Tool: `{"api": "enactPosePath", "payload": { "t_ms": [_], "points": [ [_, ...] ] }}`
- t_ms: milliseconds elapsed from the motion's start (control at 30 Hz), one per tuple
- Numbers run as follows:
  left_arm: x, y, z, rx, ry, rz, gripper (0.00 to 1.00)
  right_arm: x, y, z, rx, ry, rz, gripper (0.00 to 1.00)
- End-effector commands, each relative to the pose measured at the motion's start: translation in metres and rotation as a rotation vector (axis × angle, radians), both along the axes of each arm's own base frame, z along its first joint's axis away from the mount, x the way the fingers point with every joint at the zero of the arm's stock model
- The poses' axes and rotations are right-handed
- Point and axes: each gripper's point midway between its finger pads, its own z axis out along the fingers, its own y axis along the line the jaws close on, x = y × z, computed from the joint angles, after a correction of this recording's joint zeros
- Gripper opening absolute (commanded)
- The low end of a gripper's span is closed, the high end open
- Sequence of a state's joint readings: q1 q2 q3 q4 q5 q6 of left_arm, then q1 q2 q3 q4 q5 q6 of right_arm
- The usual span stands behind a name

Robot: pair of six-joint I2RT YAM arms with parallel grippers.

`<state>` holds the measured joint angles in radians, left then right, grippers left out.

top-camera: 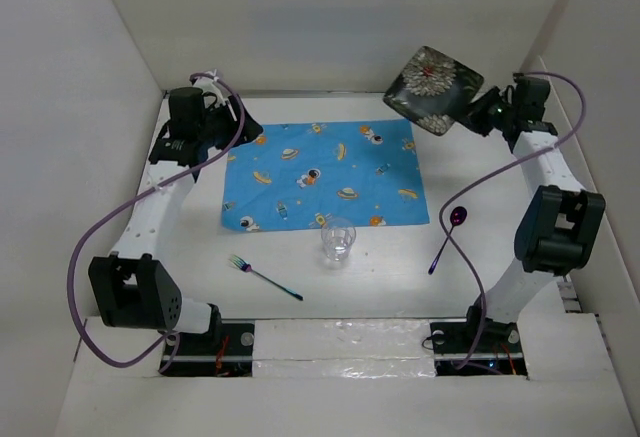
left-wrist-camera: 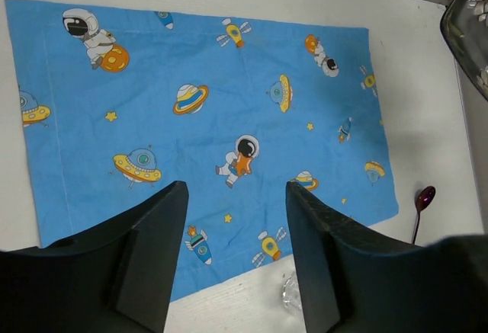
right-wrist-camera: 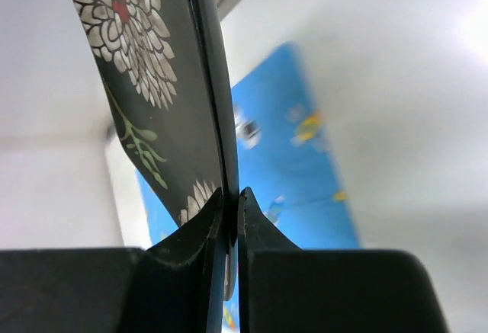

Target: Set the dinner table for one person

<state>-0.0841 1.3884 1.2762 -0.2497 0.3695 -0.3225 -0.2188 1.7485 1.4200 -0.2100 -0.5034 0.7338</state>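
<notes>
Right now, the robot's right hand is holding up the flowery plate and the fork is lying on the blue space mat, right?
Not quite. The fork lies on the bare white table, on the near side of the blue space mat, not on it; the top view shows this. The right gripper does hold up the flowery plate.

We're looking into a robotics lab test cell here: plain white panel walls (top-camera: 330,27) box in a matte white tabletop (top-camera: 380,277), a left arm (top-camera: 160,207) and right arm (top-camera: 555,227) bolted at its near edge, purple cables (top-camera: 70,275) looping off them.
</notes>
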Motion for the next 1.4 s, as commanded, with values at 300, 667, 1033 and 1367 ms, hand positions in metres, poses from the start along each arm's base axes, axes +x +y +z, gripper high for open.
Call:
{"api": "enactPosePath", "payload": {
  "t_ms": [300,667,1033,1367],
  "points": [
    [-0.003,-0.01,0.05,-0.05,-0.081,-0.039,0.57,-0.088,0.236,0.025,0.074,-0.118,0.797,0.0],
    [-0.008,-0.007,0.034,-0.037,-0.055,-0.025,0.57,-0.085,0.287,-0.018,0.114,-0.069,0.829,0.0],
    [-0.009,-0.009,0.023,-0.045,-0.035,-0.034,0.57,-0.067,0.297,-0.068,0.116,0.053,0.84,0.0],
    [-0.011,-0.009,0.013,-0.047,-0.02,-0.035,0.57,-0.068,0.298,-0.102,0.092,0.146,0.837,0.0]
  ]
}}
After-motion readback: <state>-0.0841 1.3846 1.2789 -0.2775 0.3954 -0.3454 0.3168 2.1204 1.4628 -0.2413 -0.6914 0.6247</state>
